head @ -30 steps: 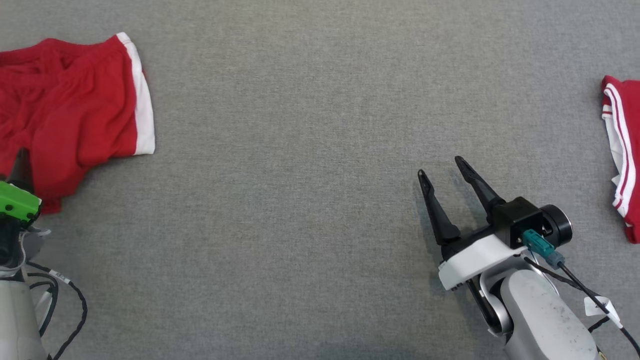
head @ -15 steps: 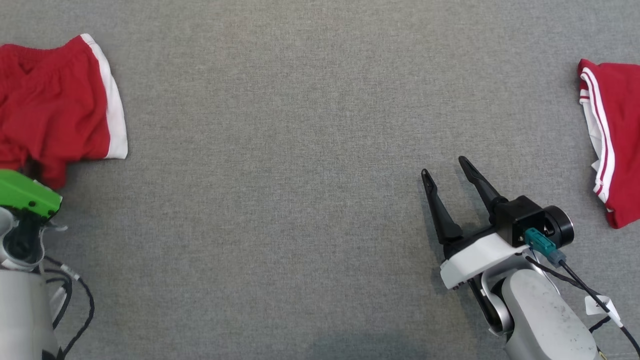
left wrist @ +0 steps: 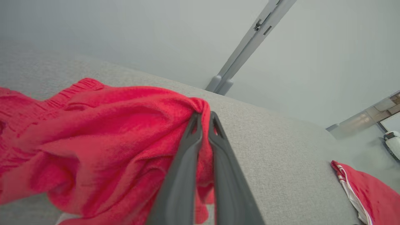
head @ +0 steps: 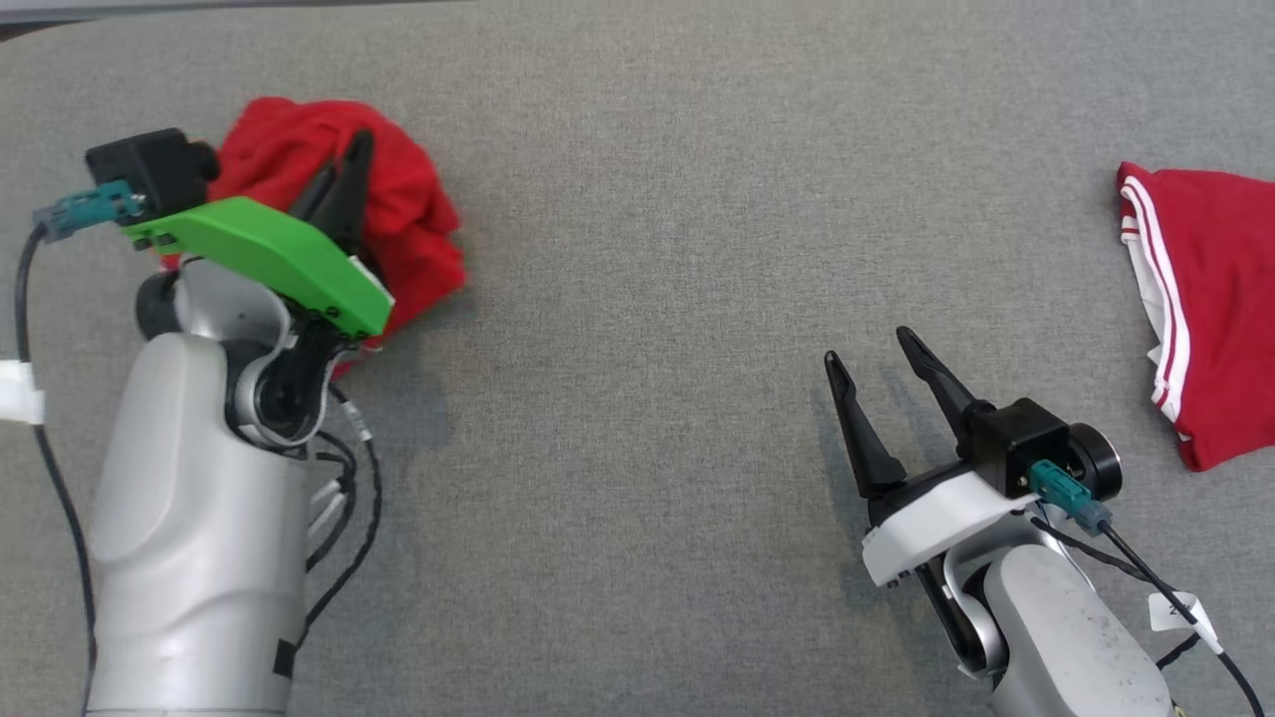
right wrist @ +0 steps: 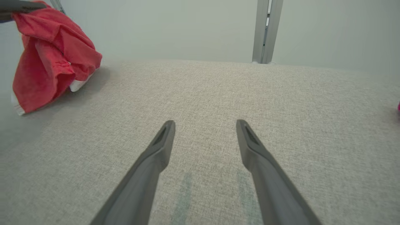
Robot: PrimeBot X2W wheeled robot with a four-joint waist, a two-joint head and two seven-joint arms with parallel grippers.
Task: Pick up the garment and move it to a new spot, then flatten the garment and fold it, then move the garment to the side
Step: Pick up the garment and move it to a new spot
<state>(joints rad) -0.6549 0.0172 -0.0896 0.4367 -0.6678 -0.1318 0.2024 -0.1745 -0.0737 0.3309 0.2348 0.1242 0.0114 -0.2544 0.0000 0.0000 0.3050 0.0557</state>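
Note:
The garment (head: 418,239) is red cloth with a white hem, bunched up at the left of the grey table. My left gripper (head: 351,149) is shut on a fold of it. In the left wrist view the garment (left wrist: 109,131) hangs crumpled from the closed gripper (left wrist: 204,117), with cloth pinched between the tips. From the right wrist, the garment (right wrist: 53,56) hangs with its white hem touching the table. My right gripper (head: 869,347) is open and holds nothing, low over bare table at the lower right, as the right wrist view also shows (right wrist: 204,125).
A second red garment (head: 1215,299) with white stripes lies flat at the table's right edge; it is also seen as the striped garment (left wrist: 365,190) from the left wrist. The grey table (head: 637,299) ends at a far edge, with a metal post (right wrist: 265,31) behind it.
My left gripper has shut on the garment and lifted it off the table, bunching it. The left arm has come up into the head view, which has shifted. The right gripper stays put.

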